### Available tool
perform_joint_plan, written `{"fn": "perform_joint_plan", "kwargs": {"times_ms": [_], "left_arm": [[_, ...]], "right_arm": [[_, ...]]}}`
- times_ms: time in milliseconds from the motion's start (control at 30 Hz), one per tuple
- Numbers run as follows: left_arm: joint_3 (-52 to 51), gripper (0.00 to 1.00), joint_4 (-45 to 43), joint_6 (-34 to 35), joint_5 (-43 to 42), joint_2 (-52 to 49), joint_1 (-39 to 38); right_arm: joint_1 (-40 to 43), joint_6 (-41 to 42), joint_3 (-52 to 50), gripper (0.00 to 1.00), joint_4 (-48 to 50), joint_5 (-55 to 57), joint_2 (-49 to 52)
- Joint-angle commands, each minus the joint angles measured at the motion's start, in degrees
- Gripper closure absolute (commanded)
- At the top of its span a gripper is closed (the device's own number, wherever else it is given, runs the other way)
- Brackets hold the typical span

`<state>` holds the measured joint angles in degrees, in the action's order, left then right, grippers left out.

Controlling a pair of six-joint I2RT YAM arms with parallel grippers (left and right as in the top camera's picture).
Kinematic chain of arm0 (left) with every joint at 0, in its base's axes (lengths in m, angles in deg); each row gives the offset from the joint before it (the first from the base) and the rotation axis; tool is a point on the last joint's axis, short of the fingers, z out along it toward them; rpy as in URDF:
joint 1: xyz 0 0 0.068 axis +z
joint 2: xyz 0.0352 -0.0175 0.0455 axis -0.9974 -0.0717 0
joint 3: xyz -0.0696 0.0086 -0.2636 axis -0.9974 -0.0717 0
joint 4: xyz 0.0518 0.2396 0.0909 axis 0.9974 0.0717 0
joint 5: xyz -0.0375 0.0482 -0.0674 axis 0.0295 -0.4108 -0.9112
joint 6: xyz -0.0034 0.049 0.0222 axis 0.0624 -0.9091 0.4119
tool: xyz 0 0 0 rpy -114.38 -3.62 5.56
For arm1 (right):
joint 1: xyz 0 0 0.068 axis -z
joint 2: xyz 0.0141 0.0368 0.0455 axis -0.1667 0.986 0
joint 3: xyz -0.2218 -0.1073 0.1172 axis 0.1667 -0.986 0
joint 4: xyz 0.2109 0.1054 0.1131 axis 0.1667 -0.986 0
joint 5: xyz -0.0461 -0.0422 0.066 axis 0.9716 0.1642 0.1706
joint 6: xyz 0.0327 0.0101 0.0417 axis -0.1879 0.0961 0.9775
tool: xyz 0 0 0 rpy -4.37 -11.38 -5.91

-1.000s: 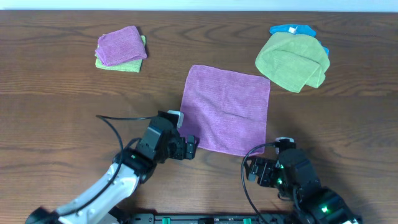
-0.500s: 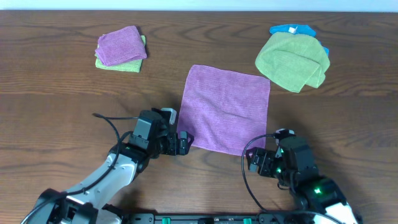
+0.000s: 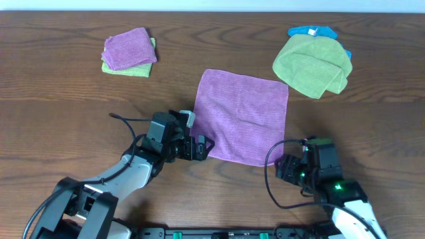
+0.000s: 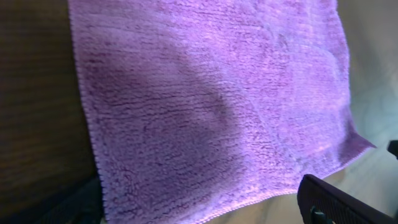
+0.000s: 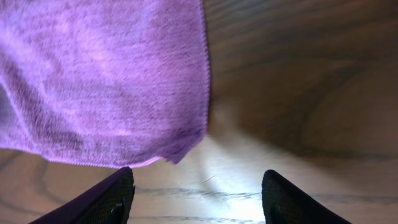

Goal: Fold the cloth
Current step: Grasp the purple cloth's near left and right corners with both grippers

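The left fingers [image 4: 348,200] stand wide apart and hold nothing. One shows as a dark tip at the lower right of the wrist view, and the other is only a dim shape at the lower left. Between them and just ahead lies the near left corner of the cloth [image 4: 211,106], flat on the bench [image 4: 31,93]. Its hemmed near edge runs across from one finger toward the other. Whether either tip touches the pile I cannot tell.

The right fingers [image 5: 106,198] are also apart, with bare bench between them and nothing in their hold. The cloth's near right corner sits just ahead of them, nearer the tip at the left of the wrist view, close to it but apart. A bright glare falls on the wood beside that corner.

From above, the cloth lies spread flat and unfolded, roughly square, reaching away from both pairs of fingers toward the far side. The left fingers sit at its near left corner, and the right fingers sit just off its near right corner.

Well beyond the right fingers, past the cloth's far right corner, a crumpled green towel [image 3: 312,66] rests on the bench. A blue cloth [image 3: 312,31] peeps out behind it. Well beyond the left fingers and off to their left lies a small stack [image 3: 129,53], a folded purple cloth on a folded green one.
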<state>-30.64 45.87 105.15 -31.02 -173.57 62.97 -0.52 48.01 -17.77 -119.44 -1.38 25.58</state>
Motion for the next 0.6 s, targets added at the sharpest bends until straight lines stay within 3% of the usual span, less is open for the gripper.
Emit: {"fn": "perform_joint_plan", "kwargs": {"times_ms": [0, 500, 567], "left_arm": [[-1.0, 0.02, 2.6, 1.4, -2.4, -1.9, 0.1], [-1.0, 0.04, 8.1, 2.0, -3.4, -1.9, 0.1], [-1.0, 0.04, 8.9, 2.0, -3.5, -1.9, 0.1]], "right_arm": [[2.3, -1.6, -0.1, 0.35, 0.3, -3.3, 0.1], [5.4, -0.2, -3.2, 0.4, 10.7, -3.2, 8.1], [6.1, -0.2, -3.2, 0.46, 12.0, -3.2, 10.2]]}}
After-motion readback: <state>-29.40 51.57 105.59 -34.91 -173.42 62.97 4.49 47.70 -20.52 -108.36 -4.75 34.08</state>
